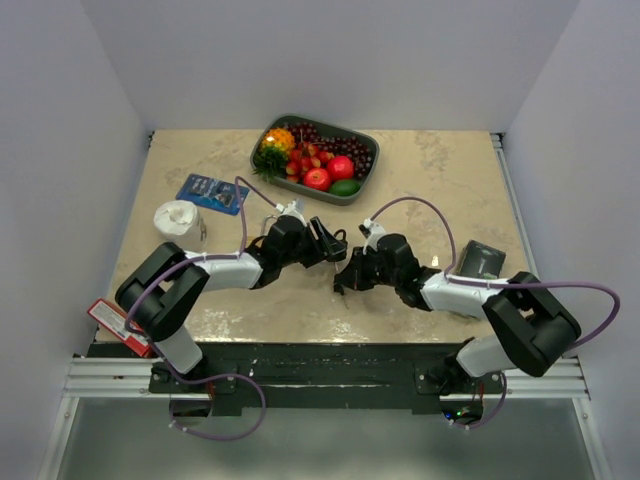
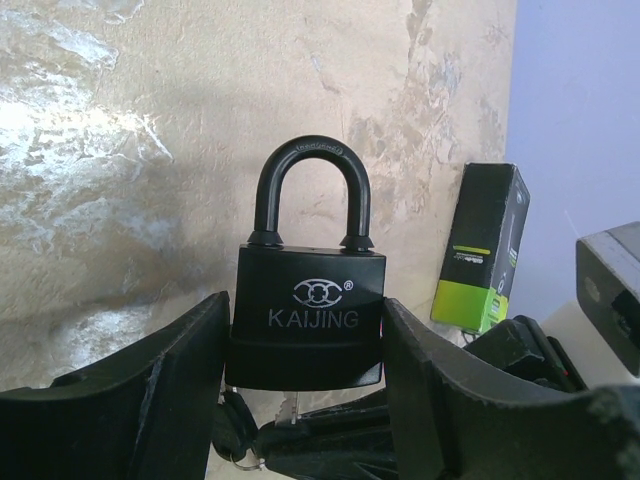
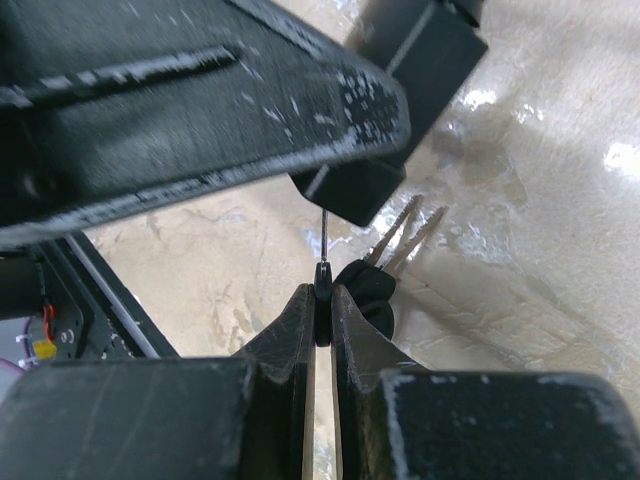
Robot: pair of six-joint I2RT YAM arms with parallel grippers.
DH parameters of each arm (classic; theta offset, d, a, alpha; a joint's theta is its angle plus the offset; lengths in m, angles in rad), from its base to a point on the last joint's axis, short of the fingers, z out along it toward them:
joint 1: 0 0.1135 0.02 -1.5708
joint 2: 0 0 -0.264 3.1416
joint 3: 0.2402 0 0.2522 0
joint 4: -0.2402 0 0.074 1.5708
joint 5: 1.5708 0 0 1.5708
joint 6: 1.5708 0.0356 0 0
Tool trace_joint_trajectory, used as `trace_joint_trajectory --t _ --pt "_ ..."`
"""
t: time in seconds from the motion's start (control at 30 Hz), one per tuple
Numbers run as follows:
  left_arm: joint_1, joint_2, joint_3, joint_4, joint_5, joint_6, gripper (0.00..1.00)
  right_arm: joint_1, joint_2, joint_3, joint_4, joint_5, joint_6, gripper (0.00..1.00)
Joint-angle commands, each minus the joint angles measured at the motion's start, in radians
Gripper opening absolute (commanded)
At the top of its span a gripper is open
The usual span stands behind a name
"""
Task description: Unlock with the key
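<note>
A black padlock (image 2: pixel 310 300) marked KAIJING stands upright between my left gripper's (image 2: pixel 305 322) fingers, which are shut on its body; its shackle sits closed, both legs seated in the body. My right gripper (image 3: pixel 322 300) is shut on the black head of a key (image 3: pixel 322 282), whose thin blade runs up into the underside of the padlock (image 3: pixel 350 190). Two spare keys (image 3: pixel 405 232) hang beside it on the same ring. In the top view, the left gripper (image 1: pixel 326 241) and right gripper (image 1: pixel 349 272) meet at mid-table.
A dark tray (image 1: pixel 364 136) of fruit stands at the back. A blue packet (image 1: pixel 212 192) and a white roll (image 1: pixel 180 221) lie at the left. A black-and-green box (image 1: pixel 482 260) is at the right, a red item (image 1: pixel 118 325) at the near-left edge.
</note>
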Motion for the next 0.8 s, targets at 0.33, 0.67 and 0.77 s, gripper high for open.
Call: trace_joint_trajectory --t 0.33,0.67,0.77 --pt "-0.007 -0.077 0.029 0.102 -0.018 0.015 0.00 -0.019 -0.017 0.033 0.053 0.001 0.037 0.00" --pt "-0.009 -0.083 0.021 0.099 -0.022 0.018 0.00 -0.049 -0.051 0.016 0.067 0.001 0.052 0.00" --pt "-0.007 -0.083 0.018 0.099 -0.025 0.019 0.00 -0.057 -0.066 0.008 0.073 0.006 0.060 0.00"
